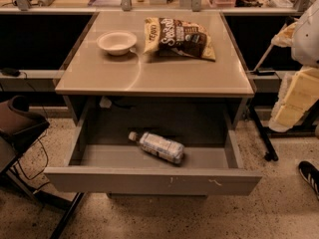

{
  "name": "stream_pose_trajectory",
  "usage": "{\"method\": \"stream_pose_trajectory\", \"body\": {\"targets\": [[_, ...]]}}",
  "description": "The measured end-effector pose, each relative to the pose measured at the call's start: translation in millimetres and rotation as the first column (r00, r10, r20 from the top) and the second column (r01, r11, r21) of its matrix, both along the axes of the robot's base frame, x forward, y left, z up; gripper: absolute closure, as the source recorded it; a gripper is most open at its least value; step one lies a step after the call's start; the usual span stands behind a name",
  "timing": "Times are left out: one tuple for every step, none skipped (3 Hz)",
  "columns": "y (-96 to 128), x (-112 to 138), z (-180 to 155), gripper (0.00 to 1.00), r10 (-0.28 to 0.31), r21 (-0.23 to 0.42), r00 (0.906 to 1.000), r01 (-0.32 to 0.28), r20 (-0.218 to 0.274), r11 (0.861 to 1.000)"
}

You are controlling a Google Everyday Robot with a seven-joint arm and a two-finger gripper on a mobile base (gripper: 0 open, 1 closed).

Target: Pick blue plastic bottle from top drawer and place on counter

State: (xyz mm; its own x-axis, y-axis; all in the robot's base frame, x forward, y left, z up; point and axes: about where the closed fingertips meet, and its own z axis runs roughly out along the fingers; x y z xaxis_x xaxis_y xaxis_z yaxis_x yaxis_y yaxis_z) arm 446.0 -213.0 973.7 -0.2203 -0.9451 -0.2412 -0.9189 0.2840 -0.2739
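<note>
The blue plastic bottle (160,147) lies on its side in the open top drawer (149,180), white cap pointing back-left, near the drawer's middle. The tan counter (149,73) sits right above the drawer. My gripper (291,108), a pale cream part under the white arm (306,34), hangs at the right edge of the view. It is well to the right of the drawer and the bottle, beyond the counter's right side, and touches neither.
A white bowl (116,42) and a dark crinkly snack bag (179,38) rest on the counter's far half. A narrow ledge (65,6) with grey uprights runs behind. A dark chair (20,123) stands left; a black shoe (310,176) is on the floor at right.
</note>
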Motion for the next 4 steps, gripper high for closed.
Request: {"method": "stream_pose_trajectory", "body": {"targets": [[0,0,0,0.0,0.0,0.001,1.0,0.0,0.001,1.0],[2,-1,-1,0.0,0.011,0.035,0.9999,-0.011,0.007,0.999],[57,6,-16,0.0,0.123,0.157,0.9917,-0.127,0.035,0.979],[144,33,-20,0.0,0.242,0.337,0.9645,-0.264,0.105,0.904]]}}
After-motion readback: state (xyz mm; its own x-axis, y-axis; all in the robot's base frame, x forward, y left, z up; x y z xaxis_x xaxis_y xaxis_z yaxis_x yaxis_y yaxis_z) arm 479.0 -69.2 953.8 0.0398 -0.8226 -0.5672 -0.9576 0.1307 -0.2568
